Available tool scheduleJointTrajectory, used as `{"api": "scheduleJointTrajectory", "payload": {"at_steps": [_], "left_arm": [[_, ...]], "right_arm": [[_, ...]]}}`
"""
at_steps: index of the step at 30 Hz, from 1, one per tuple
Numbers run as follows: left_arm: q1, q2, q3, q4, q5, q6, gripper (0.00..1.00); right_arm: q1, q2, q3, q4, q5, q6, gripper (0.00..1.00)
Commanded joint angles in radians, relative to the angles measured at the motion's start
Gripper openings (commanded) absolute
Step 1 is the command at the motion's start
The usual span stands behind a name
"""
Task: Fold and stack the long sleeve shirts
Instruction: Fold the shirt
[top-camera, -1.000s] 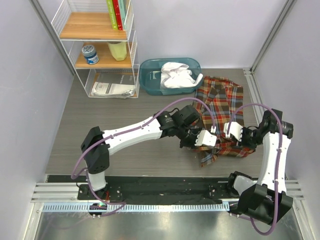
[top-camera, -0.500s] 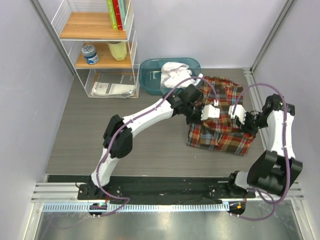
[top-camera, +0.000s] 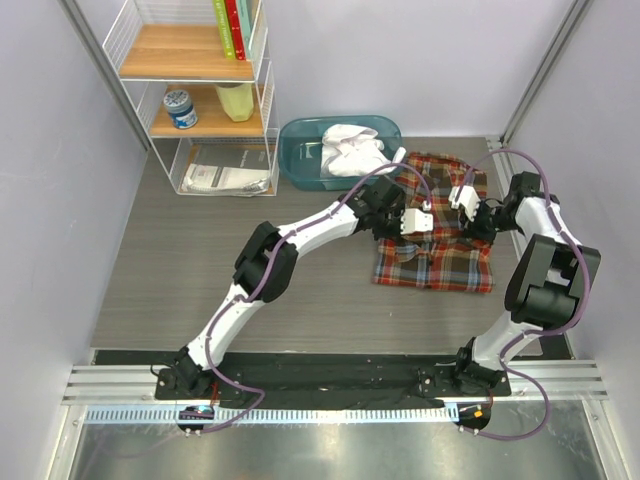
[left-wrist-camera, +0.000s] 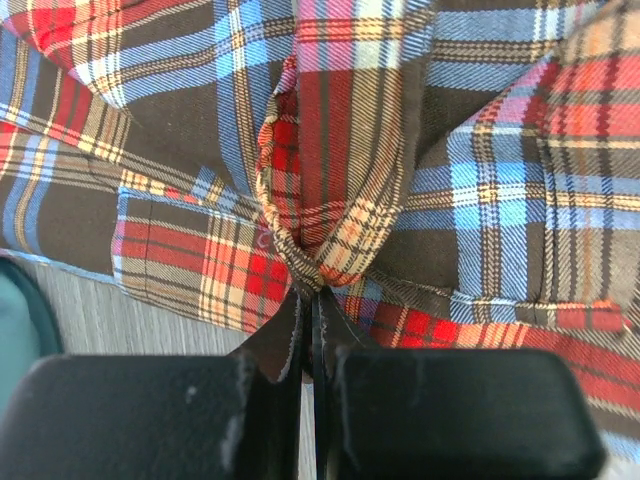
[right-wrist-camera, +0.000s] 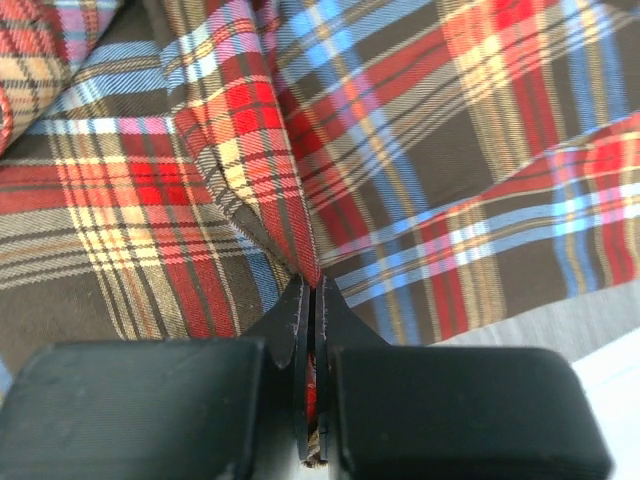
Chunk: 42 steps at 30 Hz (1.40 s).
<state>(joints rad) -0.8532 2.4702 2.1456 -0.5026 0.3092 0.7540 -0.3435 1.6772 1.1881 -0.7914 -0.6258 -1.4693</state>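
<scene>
- Left tool (left-wrist-camera: 312, 300): fingers closed down to a sliver, with a bunched ridge of the plaid flannel shirt (top-camera: 435, 262) pinched at the tips. Cloth fans out from the pinch in the wrist view.
- Right tool (right-wrist-camera: 312, 300): closed just as tightly on a narrow fold of the same plaid. A thread end shows low in the gap.
- Top view: both tools sit over the far half of the shirt, the left toward its left edge and the right toward its right edge, well apart from each other. Judgement: two separate pinch points keep the carried edge taut and straight so the fold lands square.
- The shirt lies on the desk (top-camera: 200, 270), right of centre. Its near part is a flat, roughly rectangular panel; its far part is looser and rumpled.
- Judgement: mid-fold, with the cloth laid over and neither grip released yet. Letting one side go before the other would likely skew the edge.
- Behind it, a teal bin (top-camera: 300, 135) holds the white shirt (top-camera: 350, 150), crumpled. The plaid's far corner lies near the bin's right end. Judgement: that shirt is not yet folded.
- Far left: a wire shelf unit (top-camera: 195, 95) with books and jars, well apart from the work.
</scene>
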Motion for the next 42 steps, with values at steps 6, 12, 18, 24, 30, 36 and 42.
{"api": "scheduleJointTrajectory", "payload": {"at_steps": [6,12,18,24,30,36,42], "left_arm": [[0.011,-0.094,-0.053,0.252,-0.093,0.001,0.00],[0.013,-0.048,-0.058,0.328,-0.146,0.008,0.03],[0.022,0.004,-0.036,0.365,-0.182,-0.021,0.46],[0.042,-0.146,-0.122,0.363,-0.176,-0.146,0.71],[0.075,-0.356,-0.208,0.183,-0.125,-0.307,0.99],[0.126,-0.523,-0.296,0.020,0.016,-0.507,1.00],[0.174,-0.692,-0.436,-0.077,0.074,-0.568,1.00]], "right_arm": [[0.000,-0.025,0.033,0.179,-0.064,0.034,0.02],[0.011,0.039,0.024,0.234,-0.060,0.016,0.01],[0.035,0.090,-0.019,0.362,0.026,0.098,0.30],[0.035,0.104,0.060,0.434,0.115,0.404,0.54],[0.020,-0.016,0.142,0.310,0.114,0.572,0.57],[0.115,0.041,0.228,0.189,0.115,0.733,0.51],[0.198,0.215,0.343,0.173,0.166,0.898,0.60]]}}
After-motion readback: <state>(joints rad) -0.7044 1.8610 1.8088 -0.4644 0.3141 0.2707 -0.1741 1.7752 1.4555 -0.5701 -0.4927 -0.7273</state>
